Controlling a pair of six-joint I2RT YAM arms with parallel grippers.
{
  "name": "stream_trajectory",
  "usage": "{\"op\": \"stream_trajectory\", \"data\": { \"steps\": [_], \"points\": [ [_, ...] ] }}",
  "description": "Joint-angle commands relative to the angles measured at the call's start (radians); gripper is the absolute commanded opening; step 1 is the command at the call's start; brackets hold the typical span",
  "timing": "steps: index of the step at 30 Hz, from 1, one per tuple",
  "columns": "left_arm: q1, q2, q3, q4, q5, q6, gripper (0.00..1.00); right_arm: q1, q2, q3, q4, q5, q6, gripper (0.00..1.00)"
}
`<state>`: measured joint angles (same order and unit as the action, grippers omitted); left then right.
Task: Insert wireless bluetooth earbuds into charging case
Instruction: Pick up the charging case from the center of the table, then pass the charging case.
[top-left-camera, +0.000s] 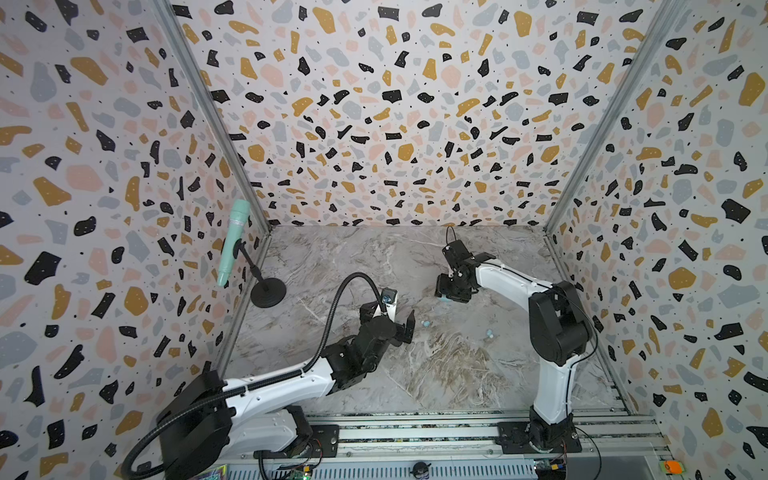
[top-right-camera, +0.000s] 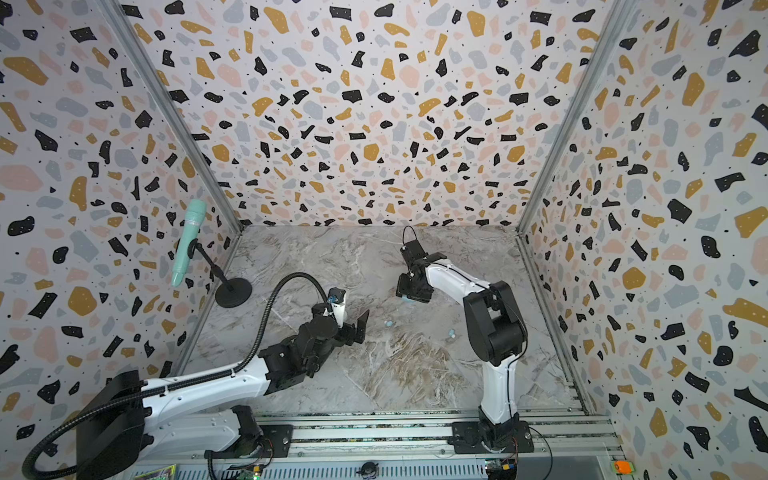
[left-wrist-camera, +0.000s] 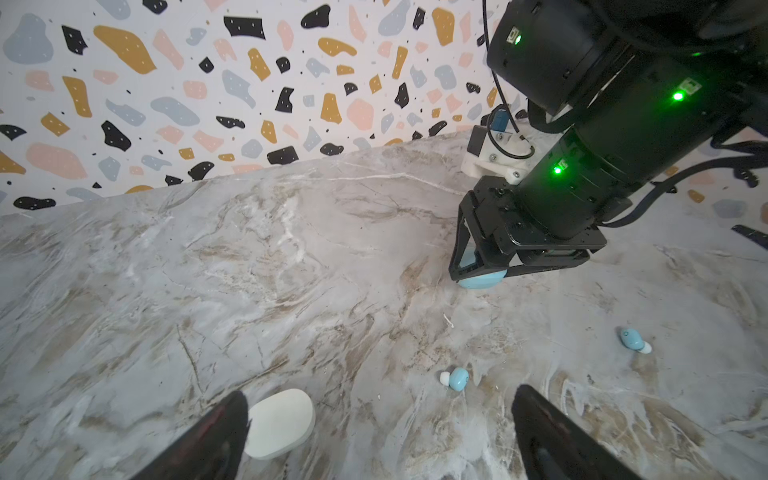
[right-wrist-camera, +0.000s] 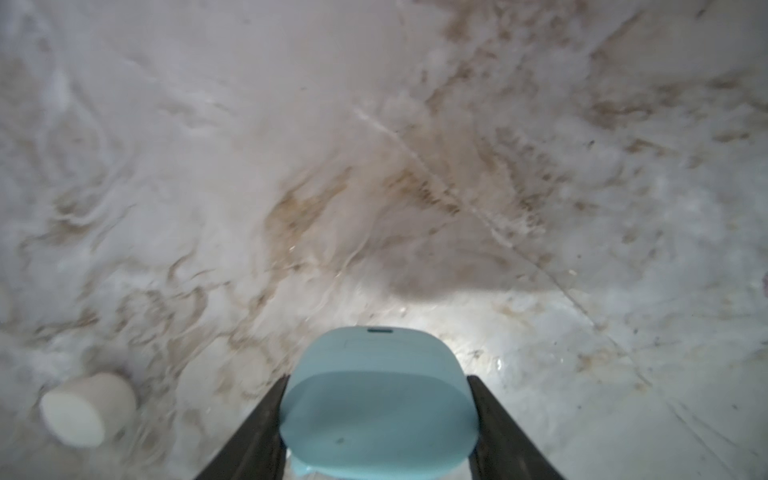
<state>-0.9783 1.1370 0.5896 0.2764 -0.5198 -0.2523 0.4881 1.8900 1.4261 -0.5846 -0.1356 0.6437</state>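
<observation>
1. The left pincer (left-wrist-camera: 382, 395) stands wide with nothing between its jaws, well above the tabletop (left-wrist-camera: 208, 270); the white case (left-wrist-camera: 280, 422), lid down, shows just beside one of its fingers.
2. Just ahead of that open gap lies the nearer blue earbud (left-wrist-camera: 455, 379), on its side; its long axis, white tip to blue body, runs across the gap from finger to finger (so, as I judge it, the jaws would meet it end to end unless the wrist turns).
3. The second blue earbud (left-wrist-camera: 633, 340) lies farther out, between the two arms and apart from both pincers; no white earbuds show in any view.
4. The right pincer (right-wrist-camera: 378, 378) is clamped on the blue case (right-wrist-camera: 374, 415), fingers pressing its two sides, a little off the tabletop; the lid looks shut.
5. The left arm is the nearer and the free one; the coming pick seems its job, and the case must open first.
</observation>
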Motion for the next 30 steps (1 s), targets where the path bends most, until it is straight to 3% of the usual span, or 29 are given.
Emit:
{"op": "stream_trajectory", "data": {
  "steps": [1, 6, 10, 15, 19, 30],
  "points": [
    [-0.007, -0.079, -0.013, 0.066, 0.111, 0.125, 1.00, 0.014, -0.122, -0.065, 0.108, -0.112, -0.045, 0.00],
    [-0.005, -0.146, -0.013, -0.016, 0.202, 0.346, 1.00, 0.034, -0.246, -0.142, 0.149, -0.171, -0.099, 0.00],
    [-0.002, -0.166, -0.076, 0.070, 0.117, 0.533, 1.00, 0.055, -0.352, -0.217, 0.205, -0.265, -0.139, 0.00],
    [0.035, -0.154, -0.112, 0.179, 0.119, 0.595, 1.00, 0.123, -0.460, -0.283, 0.243, -0.304, -0.214, 0.00],
    [0.058, -0.155, -0.161, 0.239, 0.210, 0.674, 1.00, 0.184, -0.511, -0.321, 0.261, -0.333, -0.272, 0.00],
    [0.059, -0.239, -0.233, 0.161, 0.345, 0.805, 1.00, 0.289, -0.576, -0.409, 0.347, -0.385, -0.347, 0.00]
  ]
}}
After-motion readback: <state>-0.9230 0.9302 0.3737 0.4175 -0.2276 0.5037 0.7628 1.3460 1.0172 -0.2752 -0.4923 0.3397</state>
